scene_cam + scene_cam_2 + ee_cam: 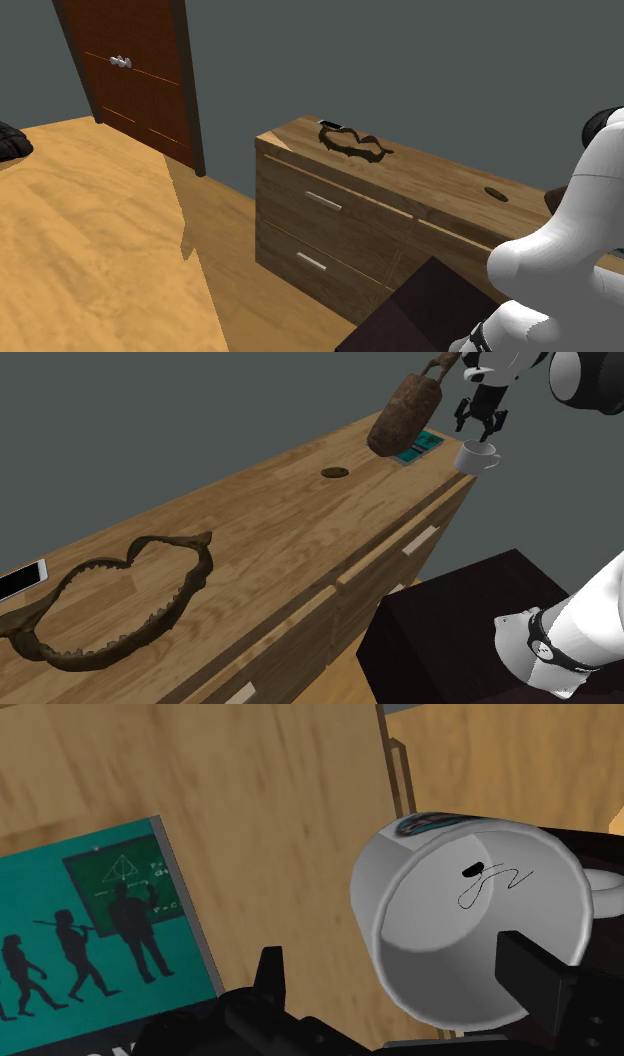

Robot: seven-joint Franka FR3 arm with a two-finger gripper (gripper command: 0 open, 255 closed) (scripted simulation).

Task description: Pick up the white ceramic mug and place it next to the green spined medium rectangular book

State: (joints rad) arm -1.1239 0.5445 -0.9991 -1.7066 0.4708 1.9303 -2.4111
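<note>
Wrist view, mug: the white mug (470,904) is tipped, mouth towards the camera. It is right at the front edge of the worktop (270,774) and mostly out past it. Whether it touches the wood, I can't tell.
Wrist view, pincer: the pincer (392,959) is spread wide. One finger (530,974) shows across the mug's mouth and the other stands clear of its outer wall, so nothing is clasped.
Wrist view, book: the green book (100,914) lies flat on the wood, near the mug.
Wrist view, risk: my call is that with no grip and so little wood beneath it, the mug could tip off the edge. It belongs further in, by the book.
Second exterior view, worktop: a plank top with a brown weight (403,414) by the book and a small dark ring (335,472) mid-top. A toothed jawbone (120,602) and a phone (20,580) lie well apart from them.
Shoulder view, room: drawers (320,205) below, wood floor (90,250), grey wall (400,60), brown door (130,80), and a dark stand (430,310) under the white arm (570,230).
</note>
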